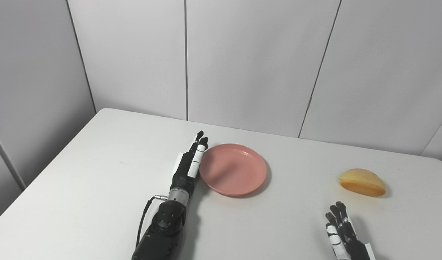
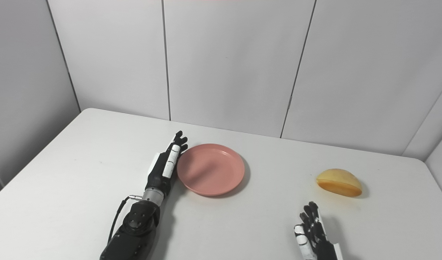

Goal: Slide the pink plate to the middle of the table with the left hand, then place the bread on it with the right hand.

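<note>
The round, shallow pink plastic plate [image 1: 233, 169] served as the landmark: it lay flat on the white tabletop [image 1: 98, 173], empty, roughly at the table's middle as far as the two head views showed. The left hand [image 1: 189, 162] stood edge-on just to the left of the plate, its fingers [image 1: 198, 156] straight and pressed together like a blade, resting against or just beside the plate's left rim; actual contact could not be confirmed. It held nothing.

The golden, half-dome piece of bread [image 1: 362, 182] sat well to the right of the plate, apart from it, nearer the table's right edge. The right hand [image 1: 341, 231] lay below and slightly left of the bread, nearer than the plate, with fingers extended and loosely apart, empty and not touching the bread.

Judging from this, the slide looked about finished and the bread pickup had not begun. Several risks followed. If the left hand pushed further, the light plate could overshoot the middle or spin, since the push came at one side of the rim. If that hand lingered at the rim, it could crowd the placement. The bread's rounded, smooth top could slip out of a shallow grasp, or the right hand could nudge it toward the table's edge while closing on it.
</note>
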`<control>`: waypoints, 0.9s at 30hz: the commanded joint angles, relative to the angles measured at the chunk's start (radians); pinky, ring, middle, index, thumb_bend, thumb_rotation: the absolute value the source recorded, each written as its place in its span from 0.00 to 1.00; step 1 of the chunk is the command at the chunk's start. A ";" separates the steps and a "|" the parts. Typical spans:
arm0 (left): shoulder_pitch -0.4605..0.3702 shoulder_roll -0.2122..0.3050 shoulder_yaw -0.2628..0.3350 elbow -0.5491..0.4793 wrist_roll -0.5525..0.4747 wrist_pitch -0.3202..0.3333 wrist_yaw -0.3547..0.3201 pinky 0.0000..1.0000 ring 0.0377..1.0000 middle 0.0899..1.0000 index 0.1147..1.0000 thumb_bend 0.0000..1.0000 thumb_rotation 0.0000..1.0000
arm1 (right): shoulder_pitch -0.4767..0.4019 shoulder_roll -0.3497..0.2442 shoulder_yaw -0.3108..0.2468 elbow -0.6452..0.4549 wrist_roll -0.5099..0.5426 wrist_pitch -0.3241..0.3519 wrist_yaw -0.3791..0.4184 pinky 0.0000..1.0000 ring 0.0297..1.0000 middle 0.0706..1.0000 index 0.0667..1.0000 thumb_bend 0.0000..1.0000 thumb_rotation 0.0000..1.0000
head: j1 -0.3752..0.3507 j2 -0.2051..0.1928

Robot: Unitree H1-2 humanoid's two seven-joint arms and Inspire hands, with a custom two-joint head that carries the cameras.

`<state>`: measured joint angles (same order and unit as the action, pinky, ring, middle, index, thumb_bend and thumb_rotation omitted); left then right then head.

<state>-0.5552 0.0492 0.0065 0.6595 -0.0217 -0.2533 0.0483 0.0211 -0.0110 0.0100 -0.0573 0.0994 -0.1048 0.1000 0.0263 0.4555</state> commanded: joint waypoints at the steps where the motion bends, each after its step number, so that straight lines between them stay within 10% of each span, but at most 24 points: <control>1: 0.022 -0.016 -0.023 -0.001 0.017 -0.028 -0.019 0.94 0.96 0.96 0.96 0.75 1.00 | -0.023 0.010 0.005 -0.005 0.002 -0.061 0.002 1.00 0.97 0.98 1.00 0.58 0.71 | -0.025 0.004; 27: 0.020 -0.084 -0.033 0.022 0.014 -0.055 -0.034 0.98 0.96 0.96 0.95 0.77 1.00 | -0.043 0.060 0.040 0.031 -0.031 -0.068 -0.018 1.00 0.97 0.98 1.00 0.67 0.76 | -0.182 0.026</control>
<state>-0.5483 -0.0118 -0.0264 0.6534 -0.0006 -0.2675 0.0128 -0.0082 0.0356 0.0425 -0.0286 0.0645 -0.1203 0.0791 -0.1565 0.4817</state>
